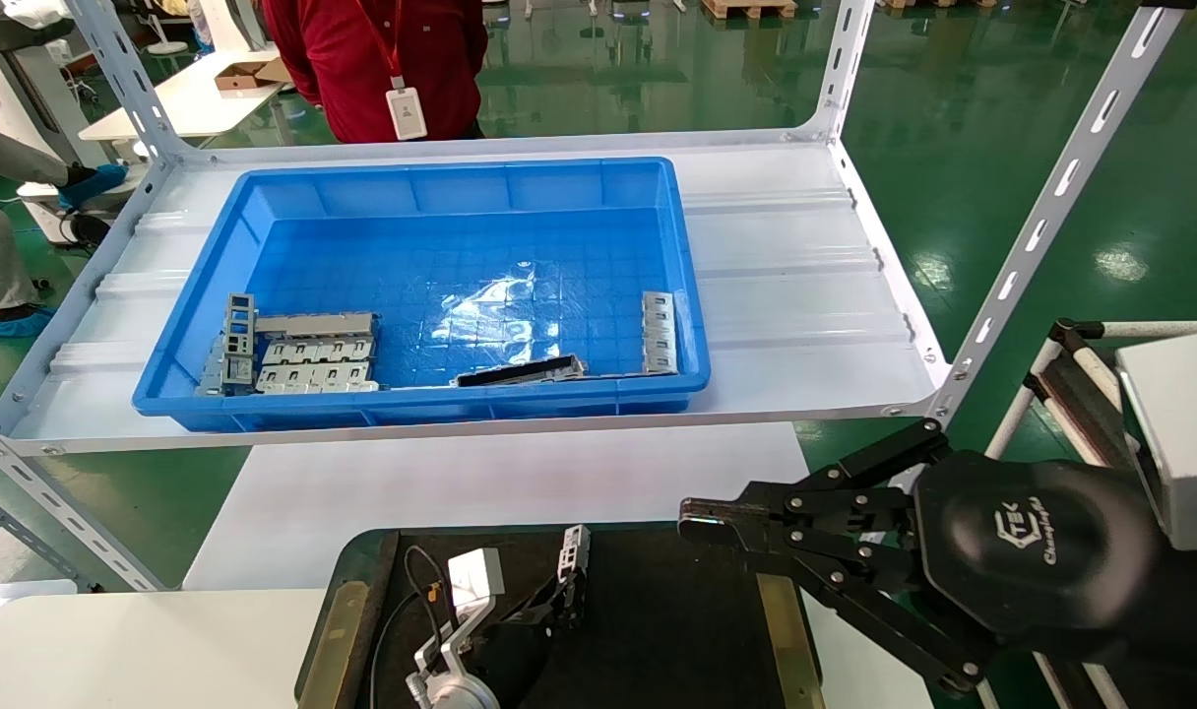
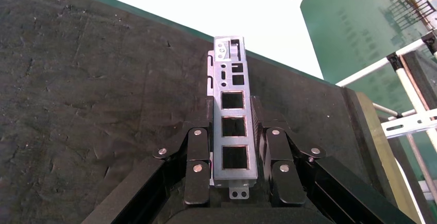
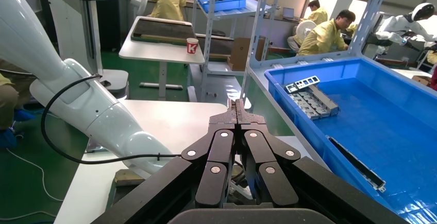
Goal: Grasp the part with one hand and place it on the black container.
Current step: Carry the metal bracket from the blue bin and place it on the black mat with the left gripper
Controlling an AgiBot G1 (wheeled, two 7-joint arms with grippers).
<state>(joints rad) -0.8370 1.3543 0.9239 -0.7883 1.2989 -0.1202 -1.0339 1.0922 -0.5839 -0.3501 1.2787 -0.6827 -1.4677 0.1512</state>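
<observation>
Gripping the part (image 2: 233,131), left claw (image 2: 234,154) overhangs black container (image 1: 677,630).

The right gripper (image 1: 702,520) is matte black, built from flat linkage bars joined by small silver screws, on a rounded black housing printed with a white logo and lettering. Behind it sits a pale grey box-shaped wrist module (image 1: 1179,433). The left gripper (image 2: 234,147) has the same black linkage bars and silver rivet-like screws (three show on each side). The left arm (image 3: 77,100) is smooth glossy white with rounded segments, and a thin black cable (image 3: 103,158) loops along it.
</observation>
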